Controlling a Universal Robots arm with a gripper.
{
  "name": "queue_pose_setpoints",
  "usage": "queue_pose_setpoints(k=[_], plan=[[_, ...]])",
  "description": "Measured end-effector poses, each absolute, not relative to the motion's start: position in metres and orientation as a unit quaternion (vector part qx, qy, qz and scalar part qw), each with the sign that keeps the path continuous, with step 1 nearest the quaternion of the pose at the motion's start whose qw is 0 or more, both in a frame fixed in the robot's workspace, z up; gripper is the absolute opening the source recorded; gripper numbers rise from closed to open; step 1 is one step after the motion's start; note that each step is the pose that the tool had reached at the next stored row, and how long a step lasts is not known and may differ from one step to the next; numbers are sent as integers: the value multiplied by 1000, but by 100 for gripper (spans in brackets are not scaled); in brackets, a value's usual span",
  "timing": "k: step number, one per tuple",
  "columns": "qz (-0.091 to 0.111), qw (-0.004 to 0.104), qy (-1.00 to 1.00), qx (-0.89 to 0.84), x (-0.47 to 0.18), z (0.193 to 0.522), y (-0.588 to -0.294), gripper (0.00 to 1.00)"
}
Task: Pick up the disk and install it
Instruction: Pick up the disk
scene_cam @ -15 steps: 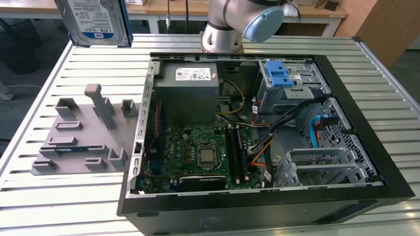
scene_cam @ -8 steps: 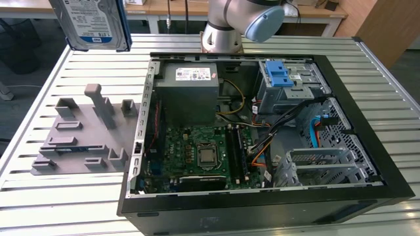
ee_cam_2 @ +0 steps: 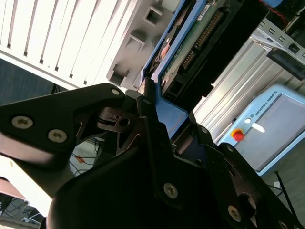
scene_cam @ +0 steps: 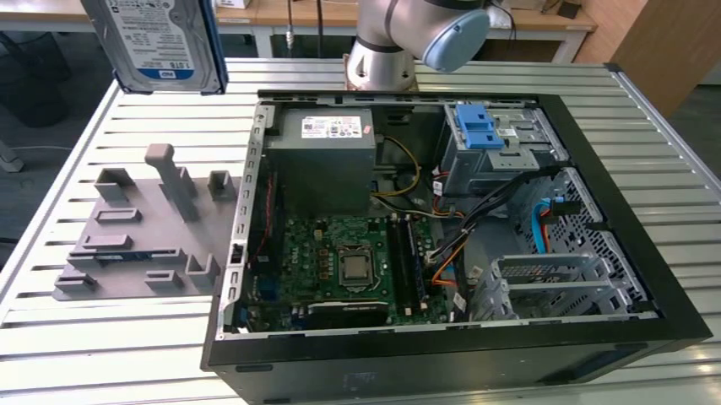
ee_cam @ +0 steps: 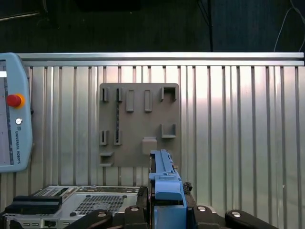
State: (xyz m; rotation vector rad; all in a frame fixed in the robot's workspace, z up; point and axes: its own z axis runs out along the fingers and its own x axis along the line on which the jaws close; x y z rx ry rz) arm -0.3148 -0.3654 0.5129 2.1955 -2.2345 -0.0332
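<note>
The silver rectangular disk (scene_cam: 158, 42), white-and-blue labelled and framed in blue plastic, hangs above the grey moulded fixture plate (scene_cam: 124, 236) on the slatted aluminium table (scene_cam: 135, 337). Its long axis seems near vertical, label toward the exterior camera. The black gripper (ee_cam: 167, 210) pinches its carrier's end.
</note>
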Motion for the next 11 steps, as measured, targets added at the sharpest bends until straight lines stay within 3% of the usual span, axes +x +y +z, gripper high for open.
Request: queue_pose_setpoints(k=[11], plan=[[-14,-1,-713,701,-311,512,-392,37]])
